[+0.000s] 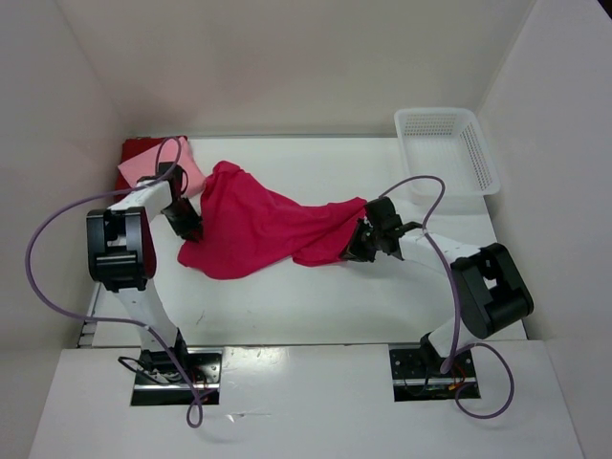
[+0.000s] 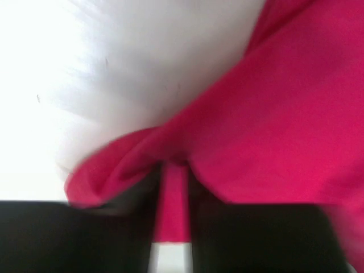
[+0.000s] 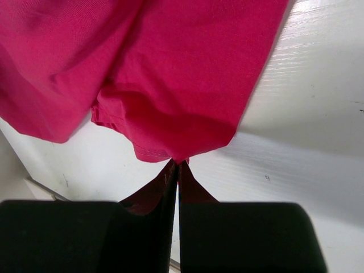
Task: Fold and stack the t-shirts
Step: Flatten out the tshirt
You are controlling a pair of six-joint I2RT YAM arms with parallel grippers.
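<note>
A crimson-magenta t-shirt (image 1: 253,225) hangs stretched across the middle of the table between both arms. My right gripper (image 1: 361,239) is shut on its right end; in the right wrist view the fingertips (image 3: 177,165) pinch a hemmed corner of the cloth (image 3: 170,68) above the table. My left gripper (image 1: 191,228) is at the shirt's left edge. In the blurred left wrist view its jaws (image 2: 173,187) stand partly apart with a fold of the crimson cloth (image 2: 273,114) lying in the gap. A light pink t-shirt (image 1: 158,172) lies folded on a dark red one (image 1: 134,150) at the back left.
A white lattice basket (image 1: 449,148) stands at the back right corner. White walls close in the table on the left, back and right. The left arm's purple cable (image 1: 57,239) loops out to the left.
</note>
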